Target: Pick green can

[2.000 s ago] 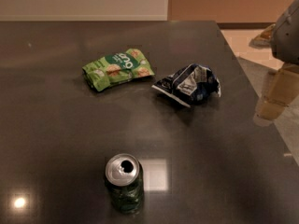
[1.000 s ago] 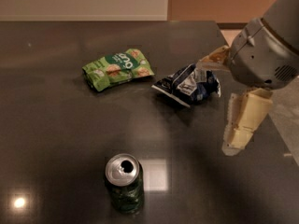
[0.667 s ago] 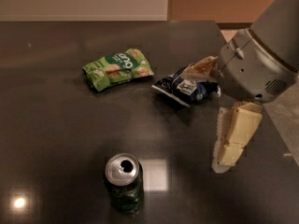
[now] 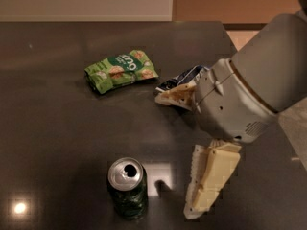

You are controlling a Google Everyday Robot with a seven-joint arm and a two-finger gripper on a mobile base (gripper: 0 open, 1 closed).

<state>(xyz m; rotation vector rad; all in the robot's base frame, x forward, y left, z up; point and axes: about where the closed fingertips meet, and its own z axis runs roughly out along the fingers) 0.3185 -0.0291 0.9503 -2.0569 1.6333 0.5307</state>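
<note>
The green can (image 4: 127,189) stands upright on the dark table (image 4: 57,128) near the front, silver top with a dark drinking hole facing up. My gripper (image 4: 193,139) comes in from the right on a large grey arm (image 4: 249,95). It is open and empty. One cream finger (image 4: 209,182) hangs just right of the can, with a small gap between them. The other finger (image 4: 175,96) lies farther back, over the dark snack bag.
A flat light-green crinkled snack bag (image 4: 121,70) lies at the back centre. A dark blue snack bag (image 4: 184,76) lies right of it, partly hidden by my gripper. The table's right edge (image 4: 230,37) runs behind the arm.
My gripper has moved in from the right edge, leftward and down toward the can. The can and both bags have not moved.
</note>
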